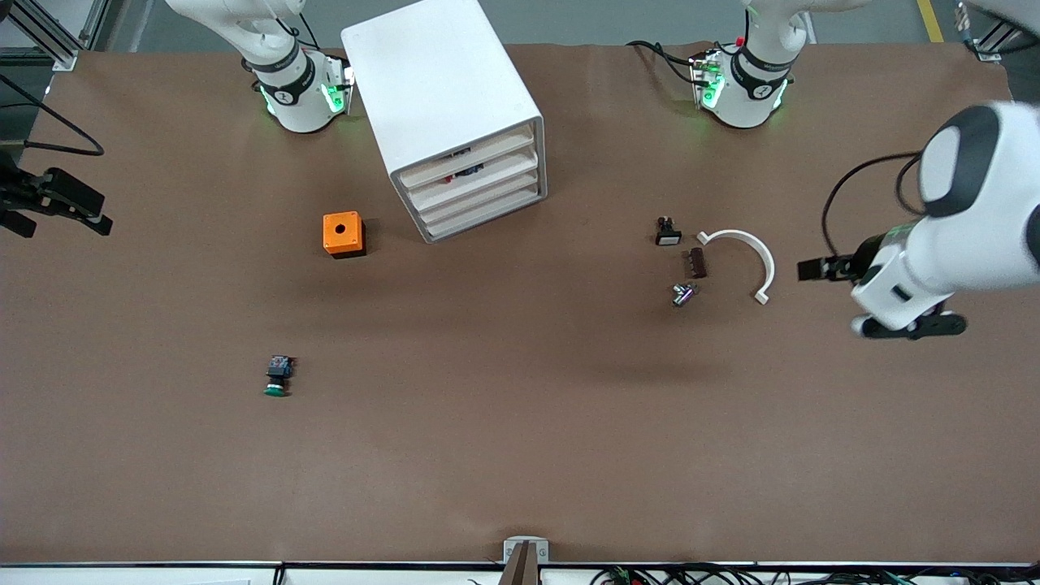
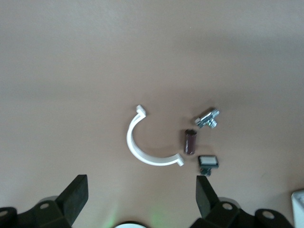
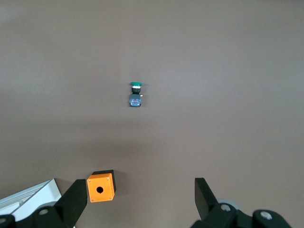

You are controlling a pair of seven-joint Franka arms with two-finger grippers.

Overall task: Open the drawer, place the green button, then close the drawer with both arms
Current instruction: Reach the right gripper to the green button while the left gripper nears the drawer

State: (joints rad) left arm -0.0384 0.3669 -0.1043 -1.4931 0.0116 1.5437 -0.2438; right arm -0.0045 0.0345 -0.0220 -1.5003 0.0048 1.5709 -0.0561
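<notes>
- While both arms are hovering over opposite ends of the bench (image 1: 520, 455), the button (image 1: 278, 377) is lying toward the right arm's end, nearer the front edge than the orange box (image 1: 344, 234).
- Left pincer (image 2: 141, 199) is gaping wide, empty, above the white clip (image 2: 142, 147).
- Right pincer (image 3: 140, 202) is spreading wide, empty, with the button (image 3: 136, 94) lying untouched.

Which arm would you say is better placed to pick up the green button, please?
Probably the right. Its open tool hangs at the right arm's end of the table, the end where the button lies, which shows in its wrist view. The left tool, also open, hangs over the white clip.
</notes>
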